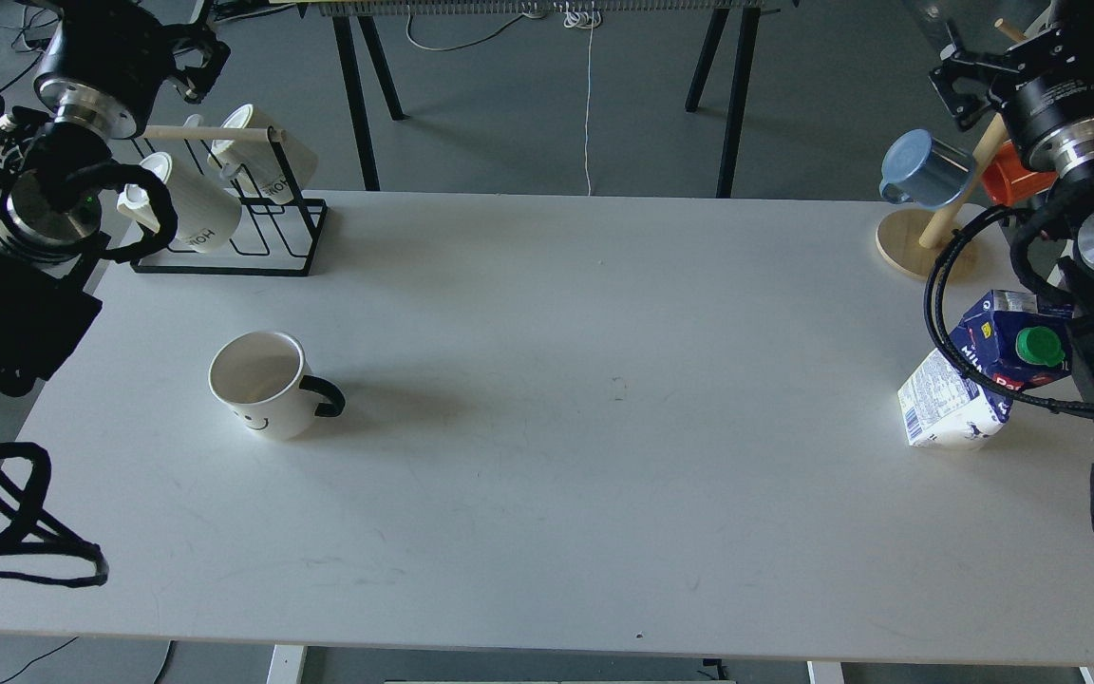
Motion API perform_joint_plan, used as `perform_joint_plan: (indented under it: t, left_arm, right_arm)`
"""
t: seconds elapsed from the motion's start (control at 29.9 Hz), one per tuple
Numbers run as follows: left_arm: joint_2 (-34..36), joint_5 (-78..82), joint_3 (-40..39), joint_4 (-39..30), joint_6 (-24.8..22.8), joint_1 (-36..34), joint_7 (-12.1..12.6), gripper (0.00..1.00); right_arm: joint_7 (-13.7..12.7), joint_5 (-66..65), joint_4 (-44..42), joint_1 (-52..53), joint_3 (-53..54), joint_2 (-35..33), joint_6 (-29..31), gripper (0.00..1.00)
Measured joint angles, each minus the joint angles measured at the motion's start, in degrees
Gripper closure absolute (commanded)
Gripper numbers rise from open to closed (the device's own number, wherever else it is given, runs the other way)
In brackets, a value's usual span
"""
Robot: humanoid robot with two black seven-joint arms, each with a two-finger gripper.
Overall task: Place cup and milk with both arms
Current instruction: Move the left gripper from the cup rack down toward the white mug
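The cup (257, 385), a white mug with a black handle and a small smiley face, stands upright on the left part of the white table (585, 427), its handle pointing right. The milk (979, 375), a blue and white carton with a green cap, stands near the table's right edge, and a black cable of my right arm crosses in front of it. My left gripper (198, 65) is raised at the top left, well behind the cup. My right gripper (953, 90) is raised at the top right, behind the milk. Both are dark, and their fingers cannot be told apart.
A black wire rack (267, 249) holding cream mugs (188, 211) sits at the table's back left. At the back right a wooden mug tree (922, 245) carries a blue mug (927, 171) and an orange mug (1012, 176). Black legs of another table stand behind.
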Motion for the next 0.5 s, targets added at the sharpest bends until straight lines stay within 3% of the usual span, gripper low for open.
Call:
perform_joint_plan:
  t: [0.33,0.5]
  left_arm:
    - [0.31,0.19,0.52,0.04,0.0,0.2,0.83,0.01]
    - [3.9,1.37,2.03,-0.4,0.0,0.43,0.88,0.01]
  right_arm:
    - [0.13,0.0,0.18,0.09,-0.2,0.49,0.0,0.01]
    - [0.13,0.0,0.54,0.11,-0.22,0.52,0.0,0.01]
